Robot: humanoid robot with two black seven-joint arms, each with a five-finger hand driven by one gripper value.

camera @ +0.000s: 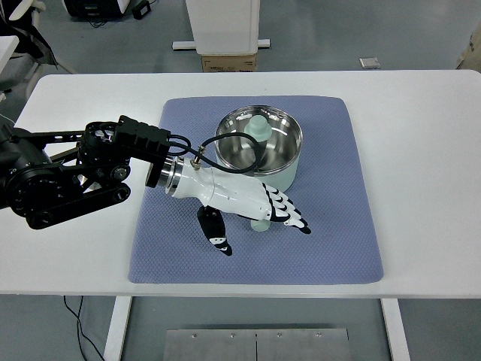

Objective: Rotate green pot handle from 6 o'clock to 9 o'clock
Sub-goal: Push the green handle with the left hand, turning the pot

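Top view: green pot [259, 154] on blue mat [331, 241], worktop [421, 150] centre; its handle [260, 222] points toward 6 o'clock. Left hand [248, 199] lies over the handle, fingers [289, 210] spread, no firm grip visible. Likely the approach step; next, close on the handle and sweep it clockwise to 9.

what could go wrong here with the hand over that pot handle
1. The left hand lies over the green pot's handle with fingers spread, not closed, so a sweep toward 9 o'clock may slip off.
2. The pot sits on a soft blue mat; pushing the handle sideways could drag the mat or slide the pot instead of turning it.
3. The black wrist cable loops over the pot rim and might snag.
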